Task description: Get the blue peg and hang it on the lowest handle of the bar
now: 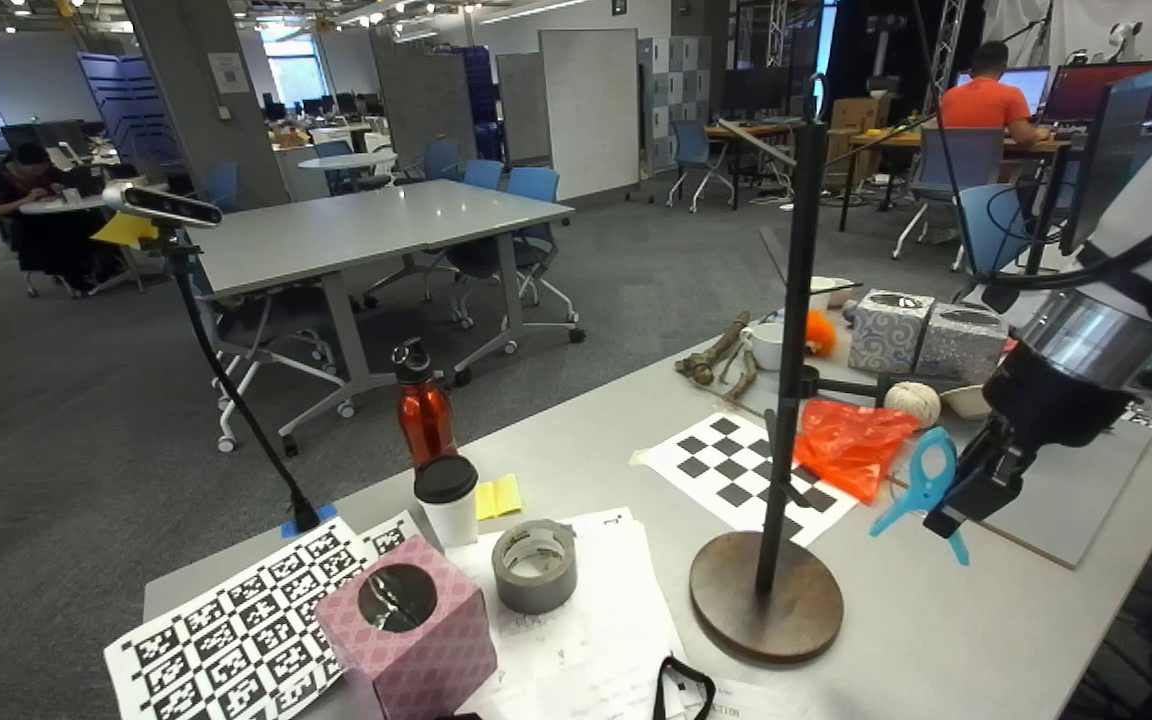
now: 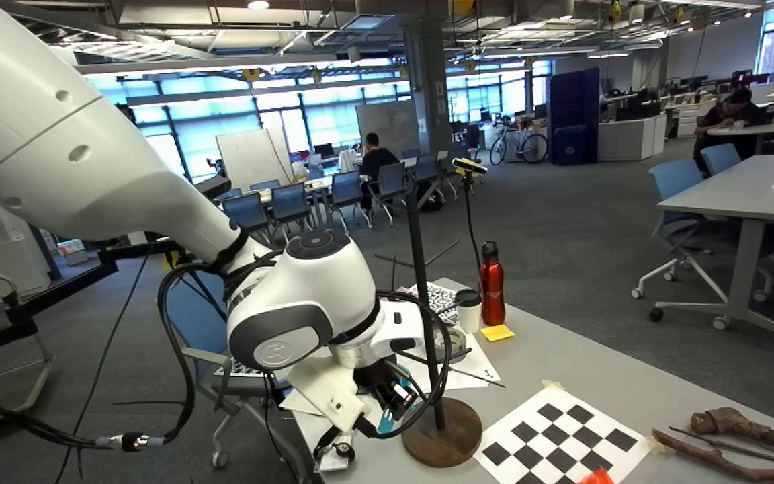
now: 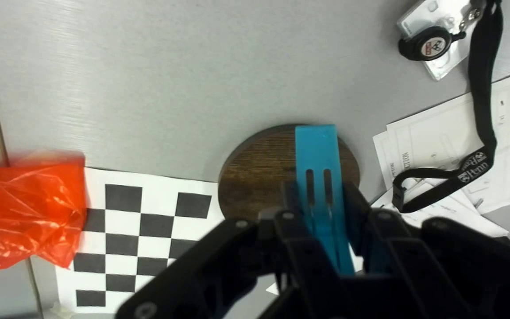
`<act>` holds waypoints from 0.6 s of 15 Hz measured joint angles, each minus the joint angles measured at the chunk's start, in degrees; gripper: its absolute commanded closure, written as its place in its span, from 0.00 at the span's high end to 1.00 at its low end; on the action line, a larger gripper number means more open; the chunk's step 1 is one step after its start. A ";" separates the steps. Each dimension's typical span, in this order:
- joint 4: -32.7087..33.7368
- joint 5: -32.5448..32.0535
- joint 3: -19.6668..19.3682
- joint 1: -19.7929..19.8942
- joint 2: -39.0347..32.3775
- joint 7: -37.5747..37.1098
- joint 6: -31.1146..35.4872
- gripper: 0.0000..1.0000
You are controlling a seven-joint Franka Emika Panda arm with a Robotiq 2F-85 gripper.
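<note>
One blue plastic peg was pinched in the Robotiq gripper, jaws narrow on it, held near the bar but apart, legs splayed downward. Not hung yet; step looked like carry-and-align. In the wrist view its slotted end overlapped the wooden base. Doing it well likely meant coming in slow, below the higher handle, matching the peg's gap to the lowest handle, lowering until that took the weight, only then letting go. Cable loop crossed the bar in an exterior view; couldn't tell contact, so a snag or tip-over seemed the risk.
</note>
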State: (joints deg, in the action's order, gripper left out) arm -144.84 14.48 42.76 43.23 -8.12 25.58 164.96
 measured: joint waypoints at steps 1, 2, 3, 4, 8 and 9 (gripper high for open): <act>0.27 1.58 0.91 0.51 0.27 1.53 -1.00 0.07; 0.60 2.91 1.67 0.88 0.50 2.87 -2.04 0.07; 0.95 3.96 2.24 1.10 0.70 4.00 -3.03 0.07; 1.29 4.82 2.70 1.23 0.87 4.97 -3.94 0.07; 2.62 6.58 3.93 1.28 1.35 7.54 -7.77 0.07; 2.92 6.68 4.20 1.28 1.37 7.93 -8.69 0.07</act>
State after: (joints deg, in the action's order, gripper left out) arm -141.91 21.16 46.96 44.52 -6.75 33.52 156.27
